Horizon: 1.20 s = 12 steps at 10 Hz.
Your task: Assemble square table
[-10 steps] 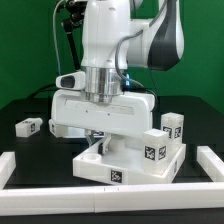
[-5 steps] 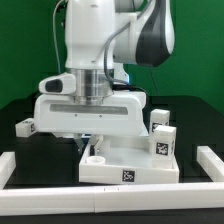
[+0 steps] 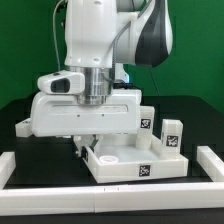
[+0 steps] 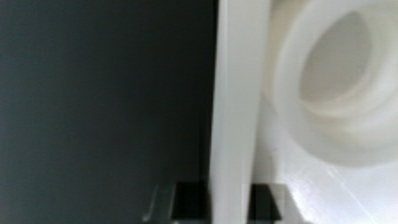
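Gripper (image 3: 88, 142) clenches the upright rim (image 4: 231, 100) of the white plastic square slab (image 3: 120, 172); slab body extends toward the exterior view's right.

A green wall (image 3: 205, 60) stands at the back. It is plain and smooth, and the same green all the way across. In front of it lies a black table (image 3: 200, 125), flat and dull. A low white rail (image 3: 50, 190) runs along the front of the table and turns up both sides, like a little fence. The light is bright and soft. The rail looks very white next to the black.
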Available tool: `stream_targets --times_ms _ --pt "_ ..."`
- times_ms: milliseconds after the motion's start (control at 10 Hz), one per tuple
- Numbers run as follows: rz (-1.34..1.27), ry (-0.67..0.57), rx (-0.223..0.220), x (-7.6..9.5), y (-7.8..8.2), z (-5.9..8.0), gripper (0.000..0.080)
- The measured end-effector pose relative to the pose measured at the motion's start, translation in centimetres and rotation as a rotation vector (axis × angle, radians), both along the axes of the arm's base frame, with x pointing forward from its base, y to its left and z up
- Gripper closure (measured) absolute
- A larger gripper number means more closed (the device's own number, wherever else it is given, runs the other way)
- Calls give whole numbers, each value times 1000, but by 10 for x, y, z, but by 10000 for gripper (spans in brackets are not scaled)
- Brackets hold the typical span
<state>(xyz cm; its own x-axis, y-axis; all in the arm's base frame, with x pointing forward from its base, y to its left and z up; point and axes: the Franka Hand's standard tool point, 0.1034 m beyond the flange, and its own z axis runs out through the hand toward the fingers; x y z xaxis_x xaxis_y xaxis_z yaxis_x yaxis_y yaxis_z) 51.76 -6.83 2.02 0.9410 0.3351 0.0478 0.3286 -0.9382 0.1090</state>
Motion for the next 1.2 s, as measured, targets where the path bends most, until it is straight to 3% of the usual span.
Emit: stream_targets --times_ms 300,600,900,1000,1200 --pt "382 -14 -62 16 6 6 735" --pt "552 11 -95 18 1 6 735" --pt "895 5 -164 57 22 -2 730" --pt "962 4 -179 64 34 -5 722" --pt "1091 26 -205 64 29 -3 721"
